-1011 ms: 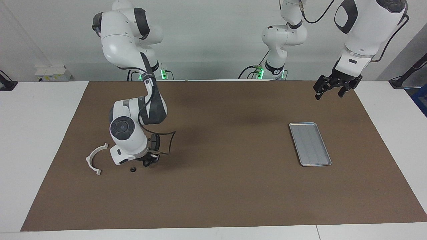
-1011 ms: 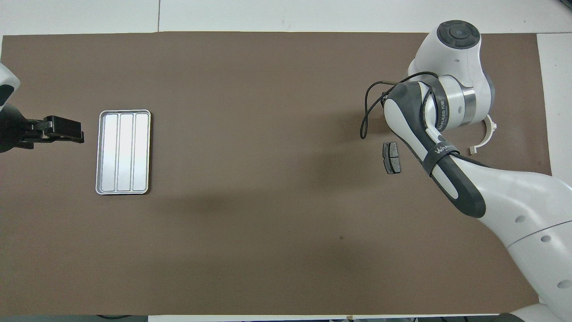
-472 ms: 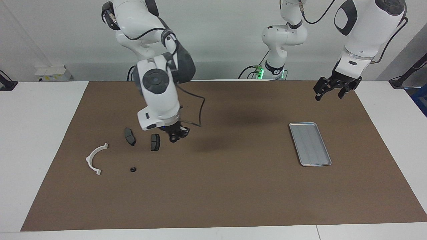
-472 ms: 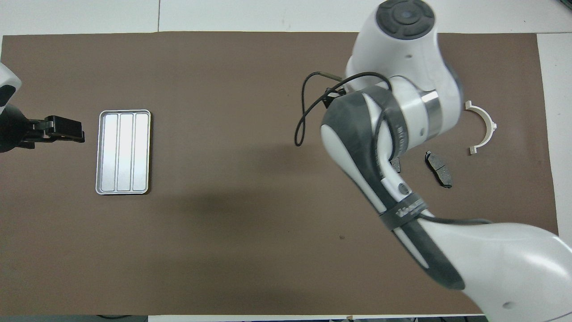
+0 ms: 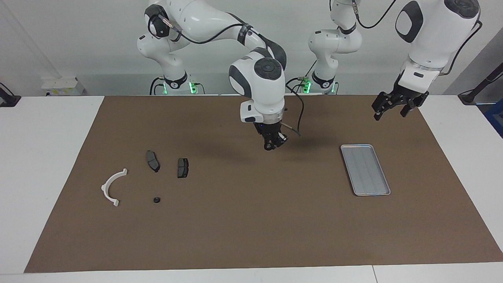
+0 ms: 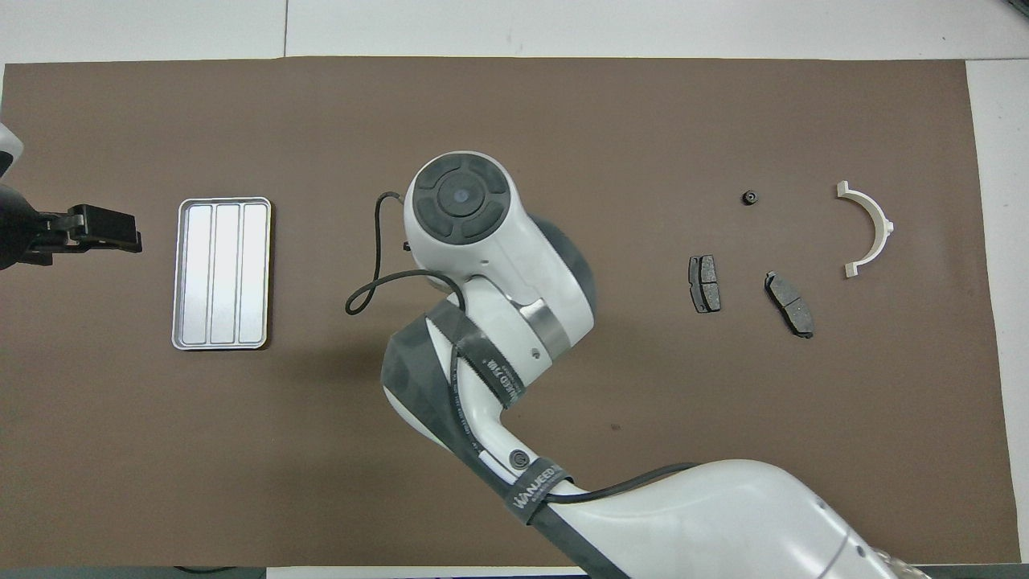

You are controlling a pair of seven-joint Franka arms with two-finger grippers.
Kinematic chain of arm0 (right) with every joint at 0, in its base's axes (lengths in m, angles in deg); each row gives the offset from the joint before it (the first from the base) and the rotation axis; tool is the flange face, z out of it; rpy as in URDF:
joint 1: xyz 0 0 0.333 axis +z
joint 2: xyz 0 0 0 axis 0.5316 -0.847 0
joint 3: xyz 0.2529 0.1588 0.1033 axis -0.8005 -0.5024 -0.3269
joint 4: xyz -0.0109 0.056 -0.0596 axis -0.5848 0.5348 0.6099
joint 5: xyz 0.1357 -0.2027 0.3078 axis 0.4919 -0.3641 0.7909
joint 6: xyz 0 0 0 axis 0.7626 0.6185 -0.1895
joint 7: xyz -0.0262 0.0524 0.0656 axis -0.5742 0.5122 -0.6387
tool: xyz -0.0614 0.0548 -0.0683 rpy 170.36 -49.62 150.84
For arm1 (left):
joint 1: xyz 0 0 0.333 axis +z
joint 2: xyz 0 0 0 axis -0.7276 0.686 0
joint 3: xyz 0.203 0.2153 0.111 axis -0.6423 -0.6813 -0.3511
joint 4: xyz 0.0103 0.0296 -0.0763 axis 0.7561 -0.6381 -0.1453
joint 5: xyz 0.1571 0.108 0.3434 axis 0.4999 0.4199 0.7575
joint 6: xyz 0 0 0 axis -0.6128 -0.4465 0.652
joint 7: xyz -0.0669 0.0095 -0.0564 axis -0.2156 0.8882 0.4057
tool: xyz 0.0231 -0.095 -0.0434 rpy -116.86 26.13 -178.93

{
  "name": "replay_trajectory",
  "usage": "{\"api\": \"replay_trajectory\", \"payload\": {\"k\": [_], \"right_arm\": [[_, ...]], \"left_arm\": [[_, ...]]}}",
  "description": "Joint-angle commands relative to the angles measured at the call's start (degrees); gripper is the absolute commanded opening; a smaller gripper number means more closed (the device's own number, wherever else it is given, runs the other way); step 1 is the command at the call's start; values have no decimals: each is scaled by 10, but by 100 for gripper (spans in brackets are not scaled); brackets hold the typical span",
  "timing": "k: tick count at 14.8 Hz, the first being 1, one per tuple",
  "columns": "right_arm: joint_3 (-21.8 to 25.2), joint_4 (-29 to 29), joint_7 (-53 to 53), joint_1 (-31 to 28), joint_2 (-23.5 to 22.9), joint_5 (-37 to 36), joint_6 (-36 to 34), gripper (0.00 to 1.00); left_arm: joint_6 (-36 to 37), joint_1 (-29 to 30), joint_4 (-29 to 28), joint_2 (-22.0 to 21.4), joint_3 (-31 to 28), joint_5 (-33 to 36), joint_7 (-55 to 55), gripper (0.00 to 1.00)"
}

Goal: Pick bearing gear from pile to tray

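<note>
Right gripper (image 5: 275, 144) hangs over bare brown mat (image 5: 251, 220), between the pile and the tray (image 5: 365, 169). Its jaws are partly open; whether a small black piece sits between them cannot be confirmed from either view. In the overhead view the arm's own wrist hides the jaws entirely.

Left gripper (image 5: 396, 107) waits with jaws spread, raised over the mat at the left arm's end of the counter, beside the tray's outer long side. The tray holds nothing.

The pile at the right arm's end: white half-ring bracket (image 5: 112, 188), two dark plates (image 5: 153, 161) (image 5: 182, 168), and one tiny black round piece (image 5: 156, 200) lying apart from them, farther from the robots.

Risks, by judgement:
- A part this small, pinched at the jaw tips, could slip during travel and roll off across the mat.
- A release from height could make it bounce over the tray's low rim.
- If the grasp missed, the carry is empty and the tray gains nothing.

Change against earlier frames: a second ago the right gripper was down at the mat beside the black round piece, its arm covering one of the plates; half a second ago it was raised beside the plates. It is now well clear of the pile. Pile parts, tray and left gripper show no evident shift.
</note>
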Motion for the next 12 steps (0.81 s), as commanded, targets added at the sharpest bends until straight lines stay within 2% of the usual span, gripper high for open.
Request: {"api": "replay_trajectory", "payload": {"k": [1, 5, 7, 12], "right_arm": [[4, -4, 53, 23, -53, -20, 74, 0], [3, -2, 56, 24, -86, -20, 112, 0], [4, 17, 59, 24, -95, -23, 149, 0], [5, 25, 59, 22, -95, -30, 152, 0]], "left_arm": [[-21, 9, -35, -23, 2, 5, -3, 100], [-31, 2, -52, -26, 3, 5, -2, 100], [-52, 1, -68, -26, 3, 5, 1, 100], [-55, 1, -73, -21, 3, 5, -2, 100]]}}
